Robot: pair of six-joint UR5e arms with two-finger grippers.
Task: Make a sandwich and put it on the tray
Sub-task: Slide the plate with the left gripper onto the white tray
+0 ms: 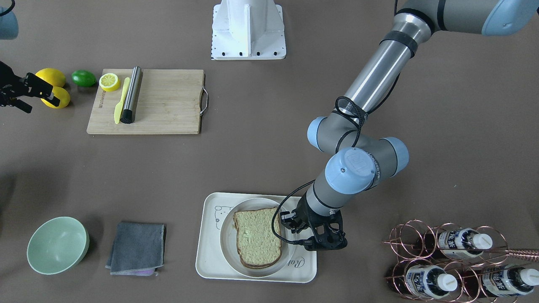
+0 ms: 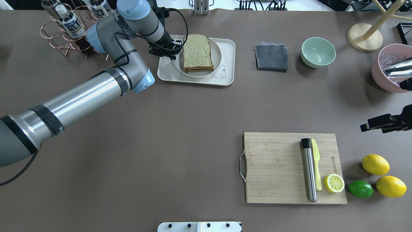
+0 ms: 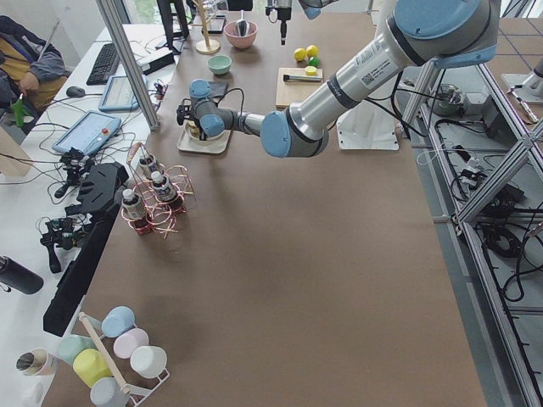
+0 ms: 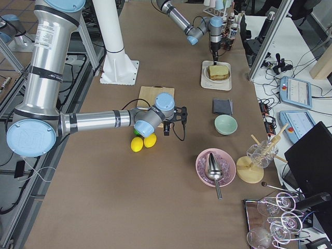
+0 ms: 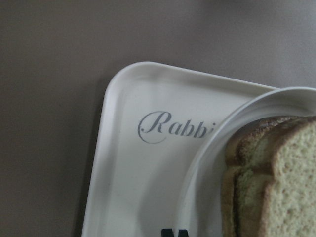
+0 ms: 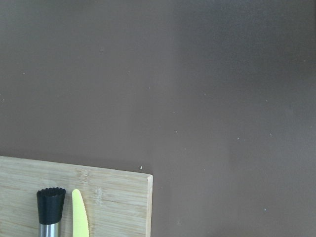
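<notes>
**Front-facing view.** The sandwich [image 1: 257,237] lies on a round white plate [image 1: 226,248]. The plate rests on the tray [image 1: 208,265], at 6 o'clock on the table. I see the left gripper [image 1: 318,237] hanging just beside the plate's 3 o'clock rim. Its body hides the fingers, so I cannot tell whether they are spread or closed. The right gripper [image 1: 36,94] hangs at the 9 o'clock edge, over two lemons [image 1: 51,76]. I cannot tell its finger state either.

**Overhead view.** Tray, plate and sandwich lie at 12 o'clock, with the left gripper at the plate's 9 o'clock side. A cutting board [image 2: 276,167] lies at 4 o'clock.

**Left-end view.** The left arm's wrist hides most of the plate.

**Right-end view.** The top slice shows on the plate, at 1 o'clock.

**Left wrist view.** The tray's rounded corner, with its "Rabbi" script, is at 10 o'clock. The plate rim and the stacked slices are at 4 o'clock.

**Right wrist view.** I see the table surface, and at 7 o'clock a corner of the cutting board bearing a black-capped steel rod [image 6: 49,210] and a yellow knife [image 6: 80,217].
</notes>
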